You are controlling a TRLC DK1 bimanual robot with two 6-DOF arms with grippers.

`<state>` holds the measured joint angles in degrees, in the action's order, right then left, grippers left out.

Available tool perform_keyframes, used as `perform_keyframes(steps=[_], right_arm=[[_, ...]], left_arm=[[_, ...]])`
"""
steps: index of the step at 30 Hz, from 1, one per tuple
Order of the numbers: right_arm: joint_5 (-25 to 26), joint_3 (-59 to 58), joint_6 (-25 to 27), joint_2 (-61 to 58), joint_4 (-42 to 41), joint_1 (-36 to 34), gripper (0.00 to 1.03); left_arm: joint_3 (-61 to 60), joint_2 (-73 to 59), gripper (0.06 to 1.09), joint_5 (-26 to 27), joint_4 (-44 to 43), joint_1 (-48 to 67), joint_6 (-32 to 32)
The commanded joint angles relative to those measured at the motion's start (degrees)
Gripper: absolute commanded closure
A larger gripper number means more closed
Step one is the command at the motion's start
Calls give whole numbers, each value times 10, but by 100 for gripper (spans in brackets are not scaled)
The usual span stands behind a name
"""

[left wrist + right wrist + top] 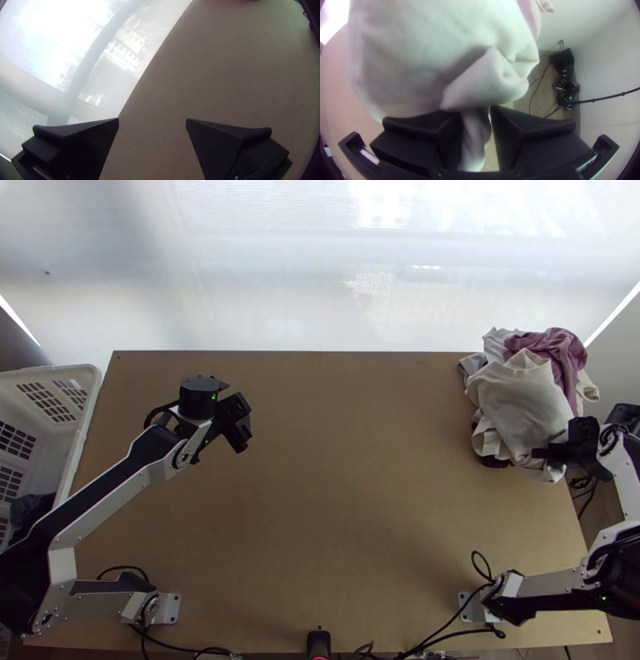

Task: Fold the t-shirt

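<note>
Left jaws: While the top view sets the left gripper [241, 425] above the left part of the wooden table [344, 500], toward its far edge, the left wrist view shows the jaws wide apart, with bare tabletop between.
Right jaws: The right gripper [539, 454] is at the table's right edge, against the near side of the heap; the right wrist view shows the jaws narrowly apart, a cream fold [475, 140] between them and a sliver of floor beside it.
T-shirt: Bunched garments form a heap [520, 396] at the table's far right corner; which one is the t-shirt I cannot tell. A cream garment lies on top, with a mauve one [558, 350] behind.
Basket: Beside the table's left edge, the top view shows a white plastic laundry basket [90, 400] with a dark garment [30, 508] inside.
Window: Past the table's far edge is a sheer white curtain [264, 276]; the left wrist view adds a building [125, 55] through it.
Floor: Past the table's right edge, the right wrist view reveals a tangle of black gear [566, 91].
</note>
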<state>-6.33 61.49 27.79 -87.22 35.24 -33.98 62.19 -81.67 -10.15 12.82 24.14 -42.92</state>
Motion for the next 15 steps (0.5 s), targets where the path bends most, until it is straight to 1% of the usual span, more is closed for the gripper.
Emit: perform_keyframes(steps=[1, 2, 4, 8, 15], right_arm=[[-1, 6, -12, -25, -44, -7, 37], [-1, 9, -12, -27, -44, -7, 30], [-1, 12, -12, -26, -44, -4, 3], [-2, 20, -5, 7, -43, -6, 4], [-25, 43, 41, 123, 4, -17, 4]], left_arm=[[-4, 3, 11, -2, 1, 0, 1], [-4, 4, 11, -3, 1, 0, 1], [-4, 5, 11, -5, 1, 1, 1], [-7, 12, 11, -7, 2, 1, 1], [-15, 25, 11, -10, 2, 4, 5]])
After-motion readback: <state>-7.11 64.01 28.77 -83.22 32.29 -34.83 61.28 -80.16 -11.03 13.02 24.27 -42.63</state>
